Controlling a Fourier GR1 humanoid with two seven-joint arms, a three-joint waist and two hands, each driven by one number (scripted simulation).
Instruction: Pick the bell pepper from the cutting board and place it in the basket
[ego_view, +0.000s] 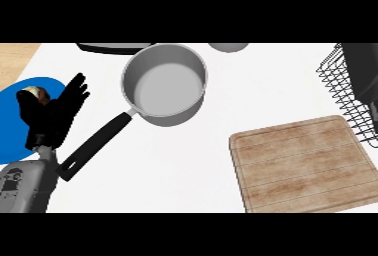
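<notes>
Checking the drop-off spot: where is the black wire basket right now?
In the head view the black wire basket sits at the counter's far right edge, just above the wooden cutting board and right of the grey saucepan.

Kitchen counter: saucepan (164, 84), cutting board (306, 165), wire basket (353, 95).

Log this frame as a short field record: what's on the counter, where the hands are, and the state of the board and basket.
cutting board: lower right, wooden, nothing on it
bell pepper: not visible
wire basket: right edge, black, partly cut off, contents not discernible
saucepan: centre, grey, empty, black handle pointing lower left
blue plate: left edge, holds a brownish food item
left robot hand: at left, open, fingers up, over the plate
right robot hand: not in view
far edge: two cropped items, unclear
</notes>
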